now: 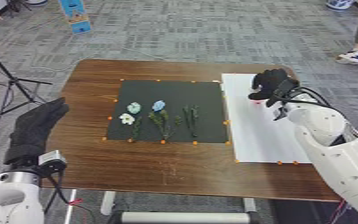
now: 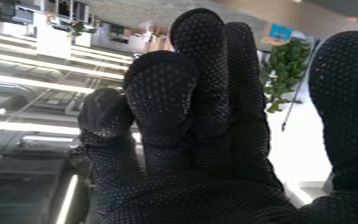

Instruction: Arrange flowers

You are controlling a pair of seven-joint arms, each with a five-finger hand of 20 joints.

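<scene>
Right hand [image 1: 271,84] is over white sheet [image 1: 267,142], grey carpet [image 1: 202,30] surrounding table [image 1: 140,167].

Bare wood on the table [image 1: 158,175] gives a lane along the near edge, another between the black mat [image 1: 207,91] and the far edge. Left-edge strip's wider than the far lane, left hand [image 1: 33,130] sits at it. Mat's left half and middle blocked: white flower [image 1: 127,119], pale green flower [image 1: 134,107], blue flower [image 1: 159,105], then green stems [image 1: 191,121]. Room between those stems and mat's right border. White sheet [image 1: 260,142]: near-left part open, far part under right hand [image 1: 268,82]. Right arm [image 1: 337,152] blocks the right edge.
</scene>
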